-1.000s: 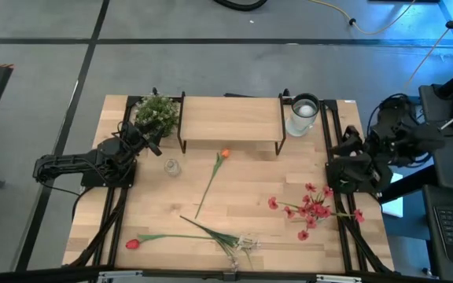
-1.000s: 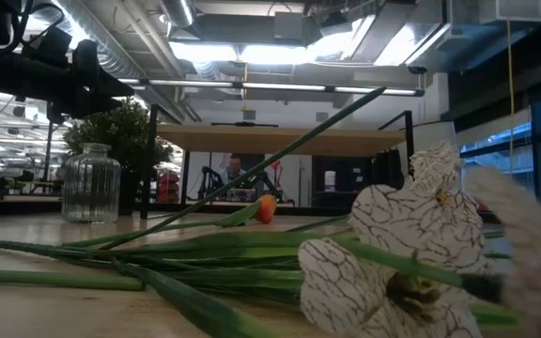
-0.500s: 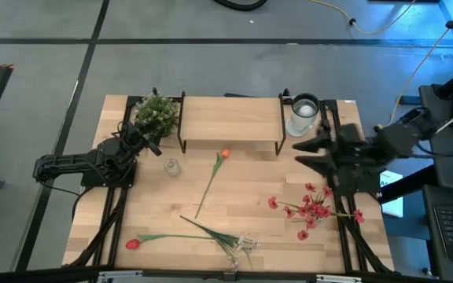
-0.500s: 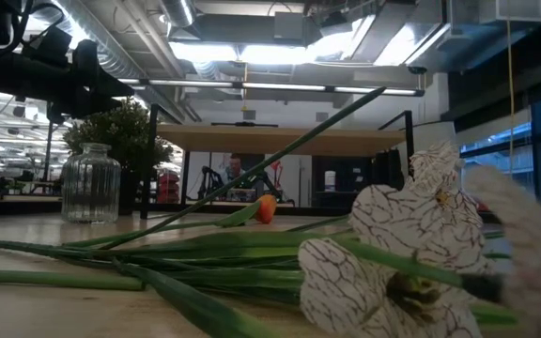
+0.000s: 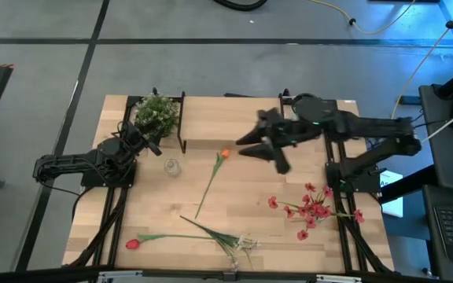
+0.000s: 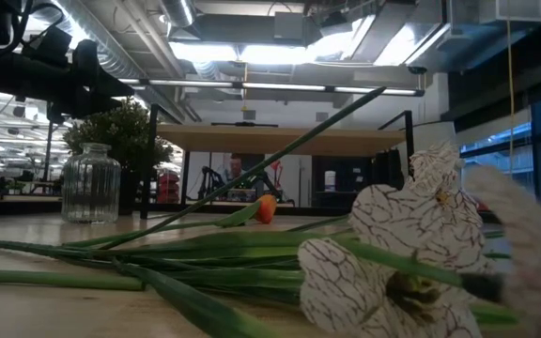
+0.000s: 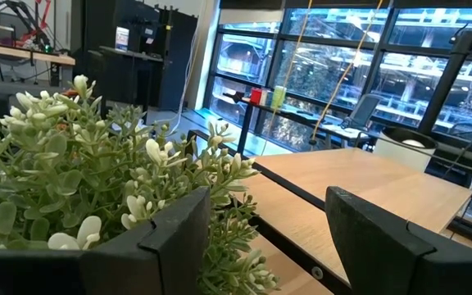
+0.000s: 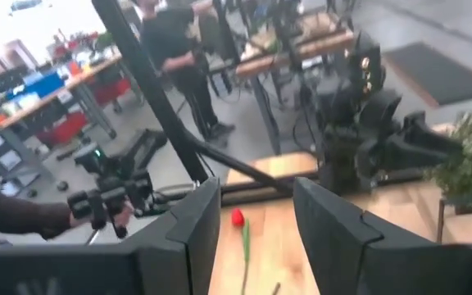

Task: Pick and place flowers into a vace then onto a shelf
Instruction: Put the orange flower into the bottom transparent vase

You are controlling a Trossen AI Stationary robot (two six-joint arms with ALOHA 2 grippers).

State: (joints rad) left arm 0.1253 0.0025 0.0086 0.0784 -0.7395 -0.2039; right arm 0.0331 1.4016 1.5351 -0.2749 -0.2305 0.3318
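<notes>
We see all four flowers (image 5: 211, 185) lying loose on the tabletop (image 5: 242, 216), vase (image 5: 171, 167) empty, our right claw (image 5: 259, 145) part open at the orange tulip's (image 5: 224, 154) three o'clock.

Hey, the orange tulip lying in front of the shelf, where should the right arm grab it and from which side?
Grip the orange tulip mid-stem, probably from straight above, jaws across the stem. It lies flat, slanting away from the shelf, with bare table around it.
</notes>
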